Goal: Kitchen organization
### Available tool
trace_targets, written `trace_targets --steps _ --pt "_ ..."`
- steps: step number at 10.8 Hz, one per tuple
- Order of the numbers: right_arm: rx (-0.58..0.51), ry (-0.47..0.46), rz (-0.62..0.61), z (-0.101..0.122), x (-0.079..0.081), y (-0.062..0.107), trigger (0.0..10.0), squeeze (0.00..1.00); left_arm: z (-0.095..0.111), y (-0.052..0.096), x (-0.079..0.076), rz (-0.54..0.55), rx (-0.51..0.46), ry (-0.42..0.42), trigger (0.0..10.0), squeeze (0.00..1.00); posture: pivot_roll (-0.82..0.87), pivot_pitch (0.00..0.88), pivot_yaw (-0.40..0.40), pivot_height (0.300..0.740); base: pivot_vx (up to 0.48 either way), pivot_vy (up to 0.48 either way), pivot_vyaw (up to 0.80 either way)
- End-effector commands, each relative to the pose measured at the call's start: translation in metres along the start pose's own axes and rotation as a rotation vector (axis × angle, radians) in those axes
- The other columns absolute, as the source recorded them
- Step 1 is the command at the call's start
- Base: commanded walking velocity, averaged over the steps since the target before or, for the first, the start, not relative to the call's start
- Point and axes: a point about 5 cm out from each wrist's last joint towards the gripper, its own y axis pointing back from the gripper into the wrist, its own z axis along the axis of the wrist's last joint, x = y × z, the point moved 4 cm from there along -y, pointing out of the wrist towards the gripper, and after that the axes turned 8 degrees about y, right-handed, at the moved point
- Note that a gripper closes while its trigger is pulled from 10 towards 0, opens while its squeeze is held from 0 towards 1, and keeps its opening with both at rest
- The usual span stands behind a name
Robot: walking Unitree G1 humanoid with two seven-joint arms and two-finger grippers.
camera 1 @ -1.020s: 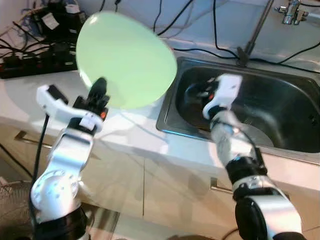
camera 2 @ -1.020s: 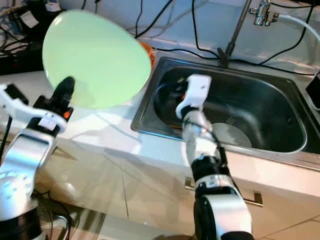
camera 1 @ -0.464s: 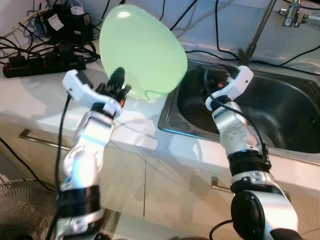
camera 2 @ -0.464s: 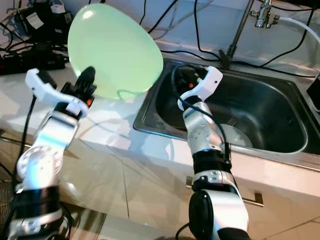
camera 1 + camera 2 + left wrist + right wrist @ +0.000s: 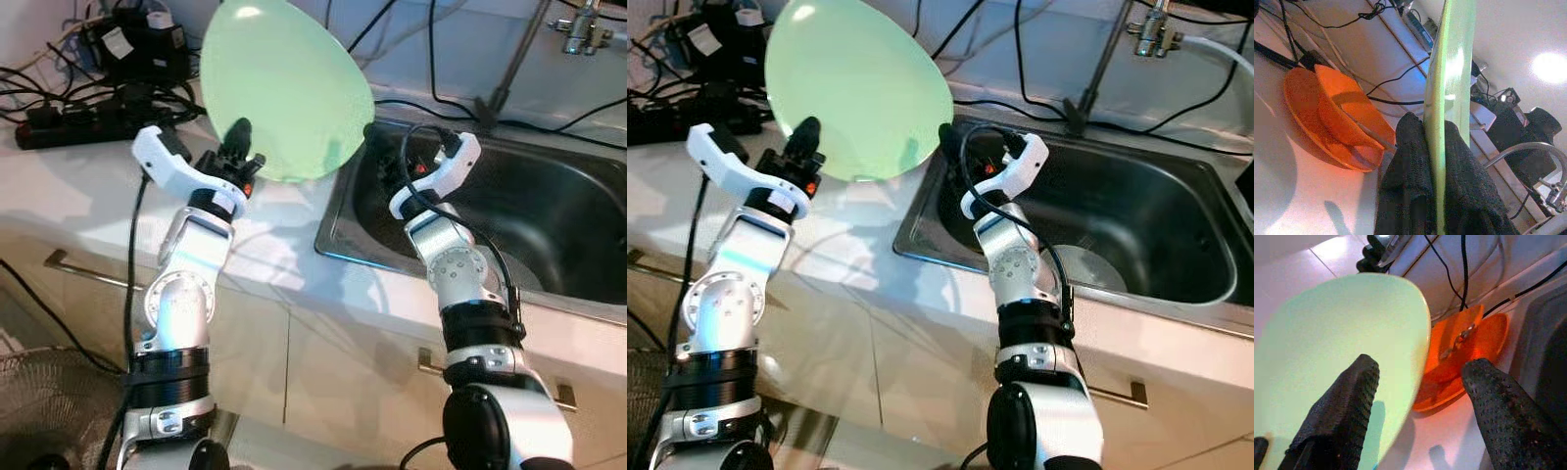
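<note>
At the upper left of the head views a tangle of black cables and a power strip (image 5: 59, 122) lies on the white countertop (image 5: 69, 196). Just right of it, the left gripper (image 5: 235, 147) is raised above the counter, its two black fingers clamped on the lower rim of a large pale green plate (image 5: 284, 88), which stands nearly on edge in the upper middle of the frame. In the left wrist view the plate shows edge-on between the pads, with orange dishes (image 5: 1332, 122) stacked on the counter behind it. Right of the plate, the right gripper (image 5: 1420, 382) reaches toward its far rim at the near left corner of the steel sink (image 5: 549, 225), fingers spread apart and holding nothing. A faucet (image 5: 583, 18) sits at the upper right.
</note>
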Motion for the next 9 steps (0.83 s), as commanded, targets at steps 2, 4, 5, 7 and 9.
trace_targets --steps 2,4,5,7,9 --pt "0.005 -0.028 0.033 -0.001 0.004 0.004 10.0 0.0 -0.003 -0.005 -0.022 -0.091 0.0 0.024 10.0 0.0 0.24 0.036 -0.039 0.74 0.0 0.0 0.0" --pt "0.014 -0.039 0.034 -0.004 0.005 0.004 10.0 0.0 -0.011 -0.003 -0.027 -0.128 0.03 0.065 10.0 0.0 0.25 0.036 -0.04 0.74 0.0 0.0 0.0" --pt "0.018 -0.043 0.033 -0.005 0.005 0.004 10.0 0.0 -0.015 -0.001 -0.027 -0.139 0.047 0.09 10.0 0.0 0.24 0.037 -0.038 0.74 0.0 0.0 0.0" --pt "0.015 -0.062 0.04 -0.005 0.007 0.005 10.0 0.0 -0.021 0.001 -0.028 -0.151 0.076 0.086 10.0 0.0 0.24 0.039 -0.039 0.74 0.0 0.0 0.0" --pt "0.007 -0.078 0.046 -0.004 0.01 0.004 7.6 0.0 -0.025 0.002 -0.029 -0.165 0.097 0.112 10.0 0.0 0.24 0.039 -0.037 0.74 0.0 0.0 0.0"
